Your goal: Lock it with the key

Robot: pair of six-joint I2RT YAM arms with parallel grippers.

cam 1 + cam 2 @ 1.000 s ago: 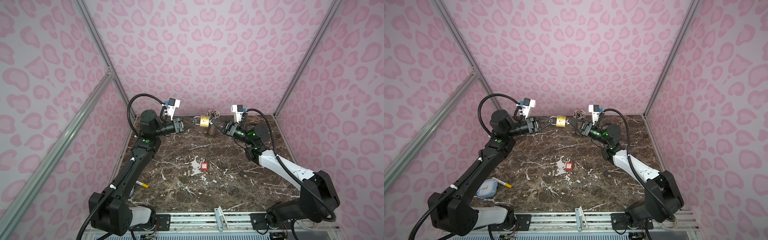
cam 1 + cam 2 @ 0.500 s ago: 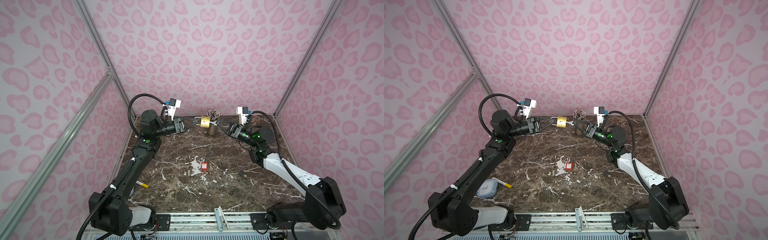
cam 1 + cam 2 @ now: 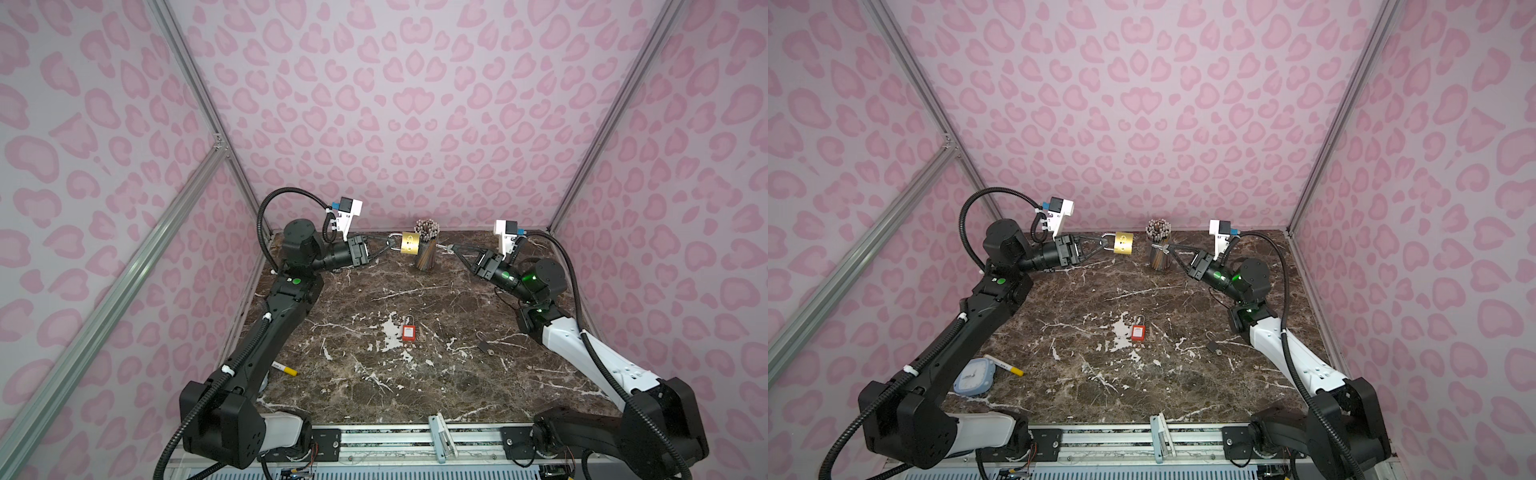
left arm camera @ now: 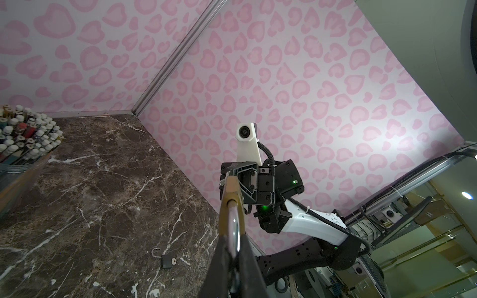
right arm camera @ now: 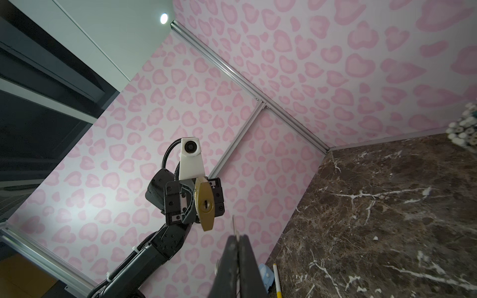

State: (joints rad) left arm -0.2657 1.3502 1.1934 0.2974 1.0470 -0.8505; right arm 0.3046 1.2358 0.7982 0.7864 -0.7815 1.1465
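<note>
A brass padlock [image 3: 409,243] [image 3: 1123,243] hangs in the air over the back of the table. My left gripper [image 3: 390,245] [image 3: 1104,245] [image 4: 233,237] is shut on its silver shackle [image 4: 235,229]. Its keyhole end [image 5: 205,205] faces my right gripper [image 3: 453,249] [image 3: 1170,249] [image 5: 237,238], which is shut on a small key [image 5: 234,225]. The key's thin blade sticks out of the fingertips toward the padlock. A clear gap separates the blade from the keyhole, and the blade sits a little off to one side of it.
A cup of coloured pencils [image 3: 426,249] stands at the back, just behind the gap between both grippers. On the marble lie a red padlock [image 3: 408,331], a small black open padlock [image 3: 483,345], a yellow-capped marker [image 3: 284,368] and a blue timer [image 3: 973,376].
My right gripper has drawn back to the right with the key, widening the gap to the padlock. The left arm and padlock have stayed put.
</note>
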